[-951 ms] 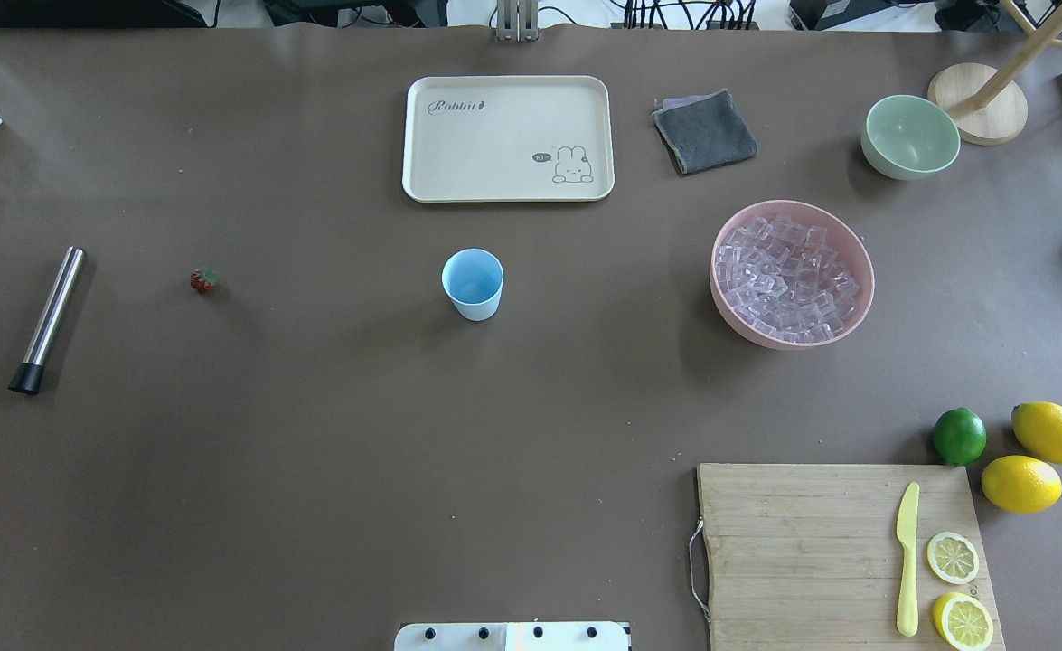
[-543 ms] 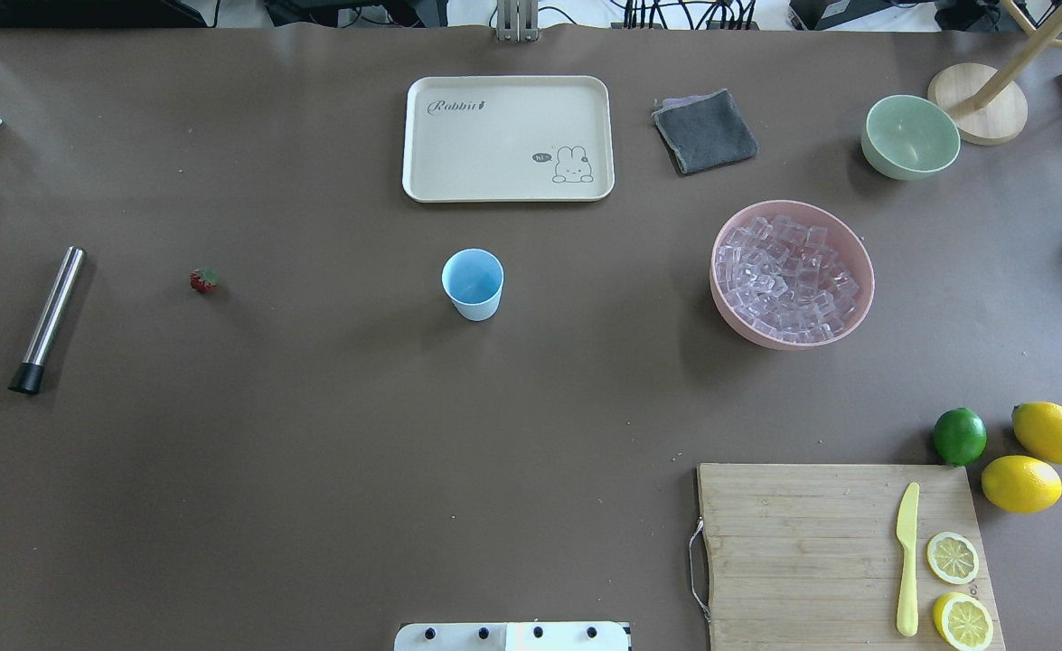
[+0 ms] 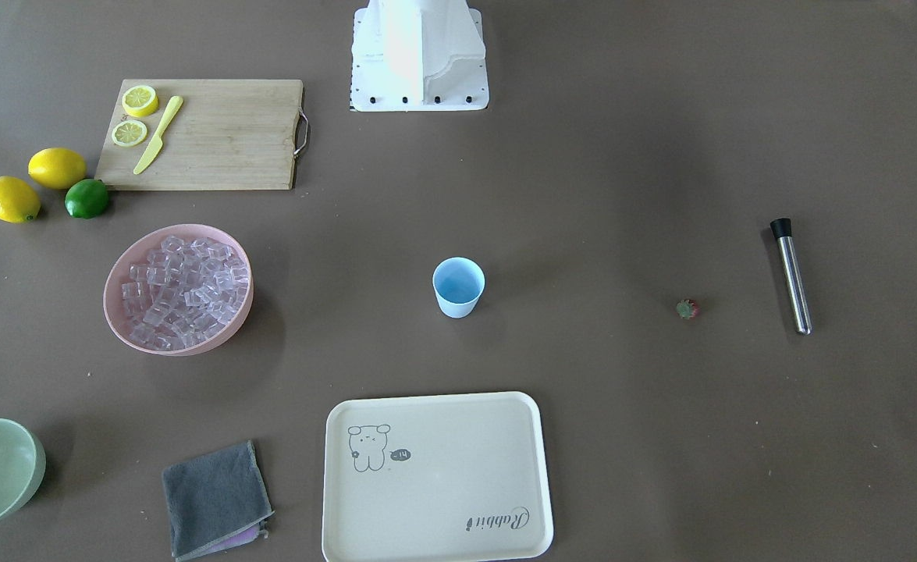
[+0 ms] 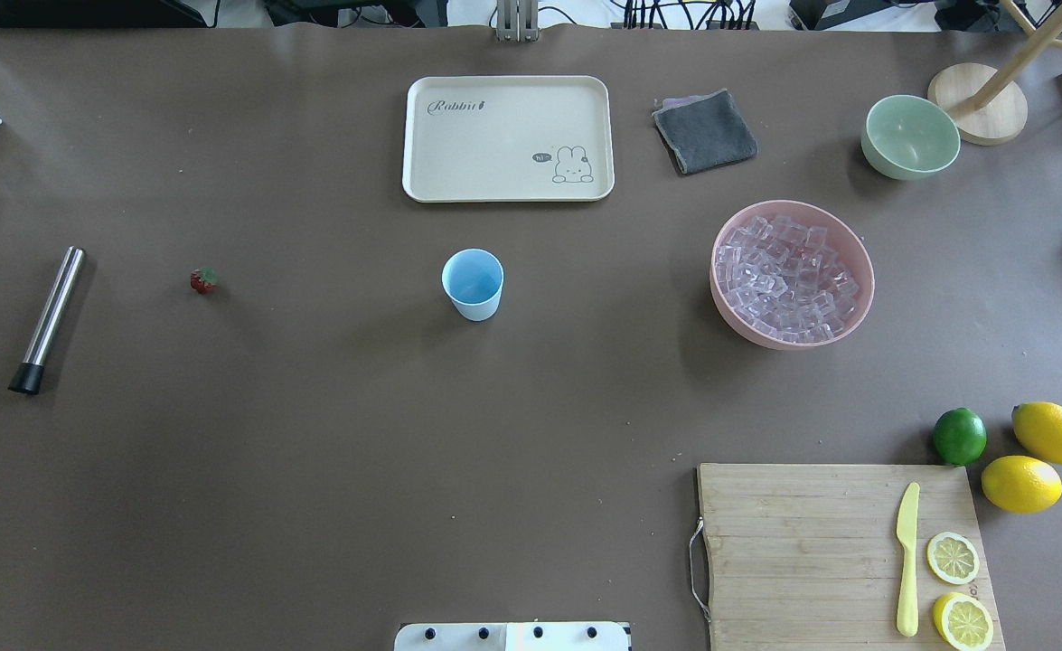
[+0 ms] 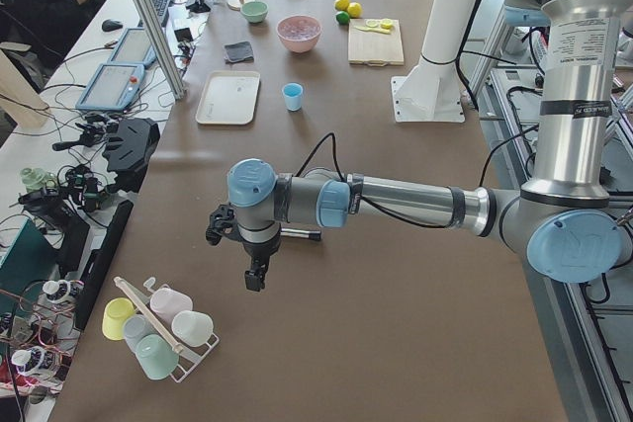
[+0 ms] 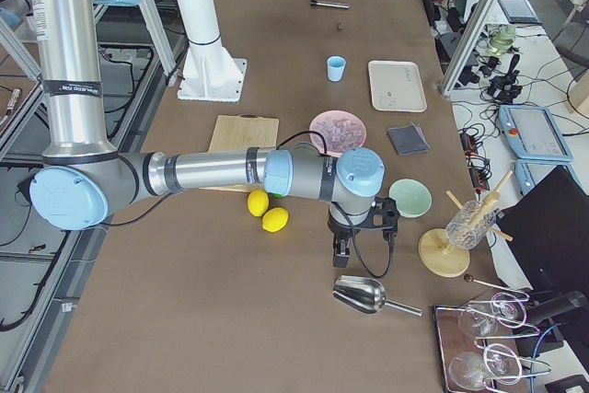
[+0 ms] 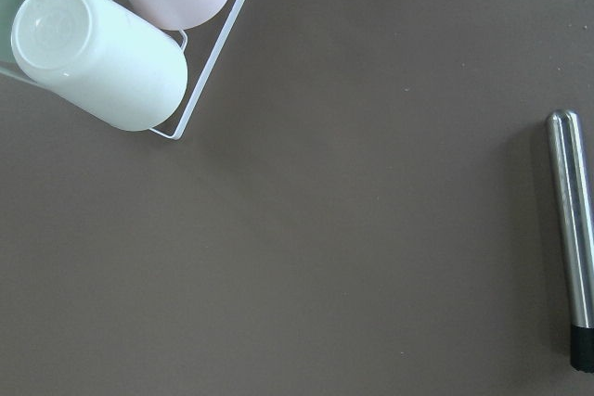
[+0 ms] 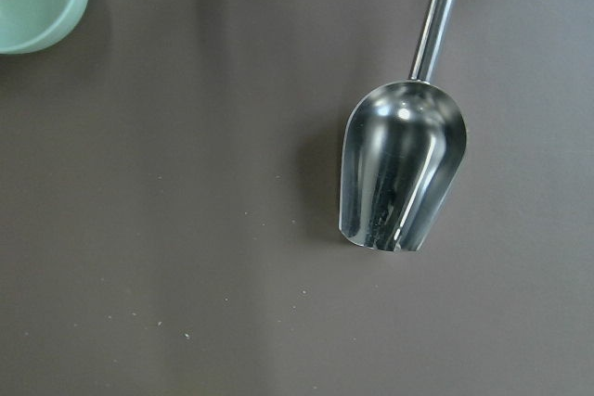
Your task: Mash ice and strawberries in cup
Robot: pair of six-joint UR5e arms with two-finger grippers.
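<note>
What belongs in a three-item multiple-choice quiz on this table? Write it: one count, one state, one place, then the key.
1. How many whole lemons lie beside the cutting board?
A) one
B) two
C) three

2. How does the cup stand?
A) upright and empty
B) on its side
C) upside down

3. Where is the ice?
A) in the cup
B) on the cutting board
C) in the pink bowl

Key:
1 B: two uncut lemons lie just off the board's far right corner.
2 A: its open mouth faces up and only its blue inside shows.
3 C: all the clear cubes are heaped inside the bowl's rim.
</note>
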